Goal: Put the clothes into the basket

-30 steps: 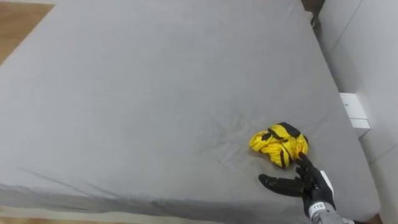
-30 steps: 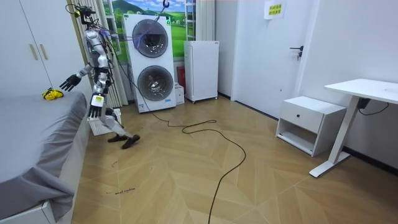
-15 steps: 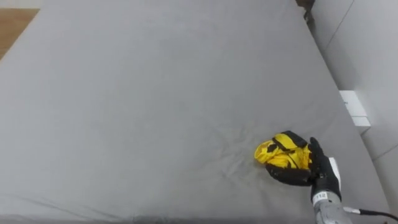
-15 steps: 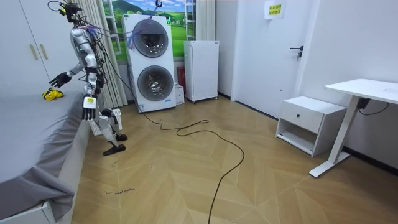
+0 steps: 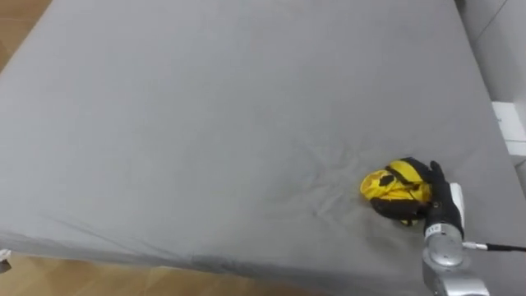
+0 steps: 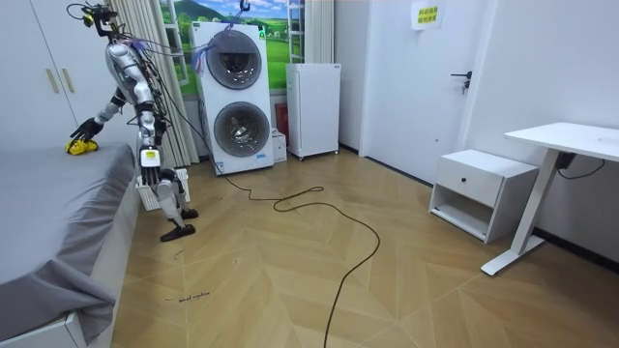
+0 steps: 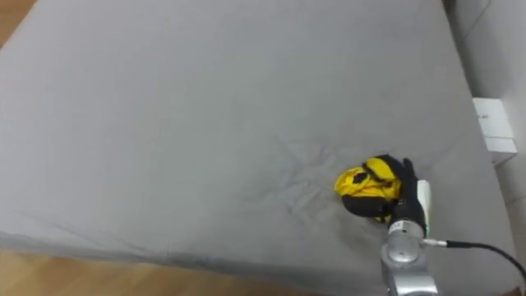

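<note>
bed (image 5: 164,123): grey sheet creased just left of the yellow-and-black garment (image 5: 393,185), which lies near its right edge | right hand (image 5: 437,197): fingers rest open against the garment | left hand (image 6: 149,170): hangs by the robot's side | risk: the grip may pinch the sheet too, or loose folds may slip out on lifting and drop back

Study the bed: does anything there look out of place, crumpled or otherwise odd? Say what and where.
A yellow garment lies bunched in a ball near the right edge of the grey bed, not spread flat, and the bed's surface is creased beside it. The right hand is open against it. Nothing else stands out.
</note>
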